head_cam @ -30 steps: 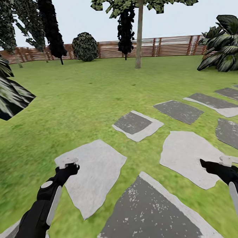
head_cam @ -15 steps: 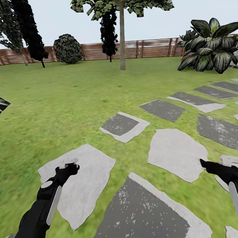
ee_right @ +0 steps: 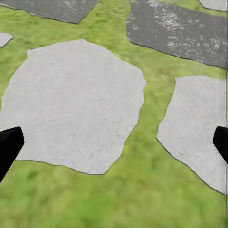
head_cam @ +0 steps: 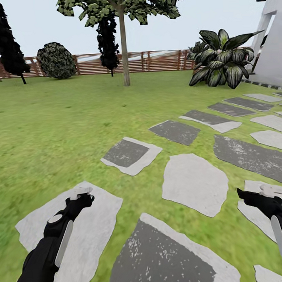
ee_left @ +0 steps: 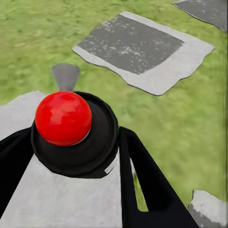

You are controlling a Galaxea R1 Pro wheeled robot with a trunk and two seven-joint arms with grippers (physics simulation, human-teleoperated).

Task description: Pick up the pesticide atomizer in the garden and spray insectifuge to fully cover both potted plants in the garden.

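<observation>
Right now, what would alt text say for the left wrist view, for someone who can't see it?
The left tool is shut on the pesticide atomizer, seen from above with its round red button on a black top. Beneath lie green lawn and a grey stepping stone.

Both arms are glossy black with a slim pale-grey panel along each forearm. The left arm [head_cam: 47, 251], over a pale stepping stone [head_cam: 90, 227], bears a round grey disc near its wrist and a white cuff at its base. Each wrist carries a white flat-topped piece. The gripper fingers [ee_left: 142, 180] are flat, black and tapering.
</observation>
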